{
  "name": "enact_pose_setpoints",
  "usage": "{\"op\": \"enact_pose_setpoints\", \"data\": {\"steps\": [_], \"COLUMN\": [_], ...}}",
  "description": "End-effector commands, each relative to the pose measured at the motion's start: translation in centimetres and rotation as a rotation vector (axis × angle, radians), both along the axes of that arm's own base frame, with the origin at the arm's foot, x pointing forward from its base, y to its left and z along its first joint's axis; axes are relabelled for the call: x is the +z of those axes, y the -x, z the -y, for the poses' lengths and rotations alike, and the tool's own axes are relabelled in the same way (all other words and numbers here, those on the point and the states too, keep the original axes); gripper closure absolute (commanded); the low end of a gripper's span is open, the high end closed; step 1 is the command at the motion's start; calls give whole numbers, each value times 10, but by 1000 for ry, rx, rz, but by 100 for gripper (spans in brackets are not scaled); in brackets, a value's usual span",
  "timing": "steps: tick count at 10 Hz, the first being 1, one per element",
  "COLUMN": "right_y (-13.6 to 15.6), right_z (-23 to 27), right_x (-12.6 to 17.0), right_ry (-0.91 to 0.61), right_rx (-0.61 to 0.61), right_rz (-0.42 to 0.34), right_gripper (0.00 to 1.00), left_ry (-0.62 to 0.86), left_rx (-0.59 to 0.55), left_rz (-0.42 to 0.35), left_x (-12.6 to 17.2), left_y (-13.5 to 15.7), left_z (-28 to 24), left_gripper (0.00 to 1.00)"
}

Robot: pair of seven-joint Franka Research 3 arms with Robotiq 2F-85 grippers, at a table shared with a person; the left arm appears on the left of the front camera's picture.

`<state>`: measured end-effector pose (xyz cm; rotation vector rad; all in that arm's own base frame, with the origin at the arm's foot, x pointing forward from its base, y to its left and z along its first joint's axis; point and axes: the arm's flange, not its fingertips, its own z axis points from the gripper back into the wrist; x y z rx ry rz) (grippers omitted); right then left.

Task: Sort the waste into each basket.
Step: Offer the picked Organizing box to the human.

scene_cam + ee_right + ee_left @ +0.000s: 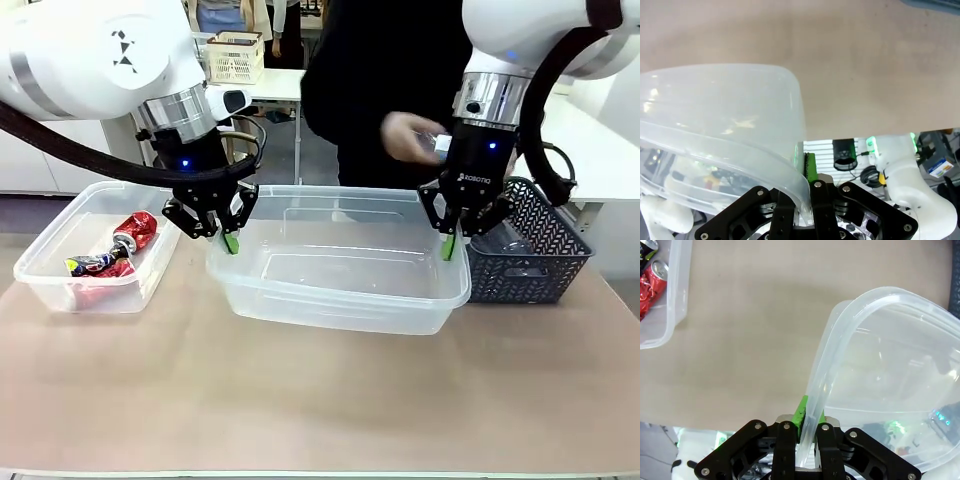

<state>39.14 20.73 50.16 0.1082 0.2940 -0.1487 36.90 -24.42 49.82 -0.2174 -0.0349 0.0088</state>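
A large clear basket (340,290) is at the table's middle, and both grippers hold it by its rim. My left gripper (230,240) is shut on the left rim; the left wrist view shows its fingers (807,425) pinching the rolled edge (865,305). My right gripper (450,245) is shut on the right rim, and the right wrist view has it (805,175) clamped on the basket's wall (730,100). A smaller clear basket (60,270) at the left holds crushed red cans (130,235), also visible as cans (652,282) in the left wrist view.
A dark lattice basket (530,250) stands at the right, apart from the large tub, with clear plastic (510,245) inside. A person's hand (410,135), blurred, hovers behind my right arm. Bare table (320,400) lies in front.
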Motion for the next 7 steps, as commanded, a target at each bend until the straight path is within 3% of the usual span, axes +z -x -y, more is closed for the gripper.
{"op": "enact_pose_setpoints", "data": {"steps": [1, 7], "right_y": [1, 1], "right_z": [-1, -1], "right_x": [2, 2], "right_ry": [0, 0], "right_rx": [16, 16], "right_rz": [-1, -1], "right_gripper": [96, 96], "left_ry": [14, 14], "left_rx": [12, 12], "left_rz": [9, 9], "left_x": [6, 6], "left_y": [-4, -4], "left_z": [-1, -1], "left_gripper": [95, 95]}}
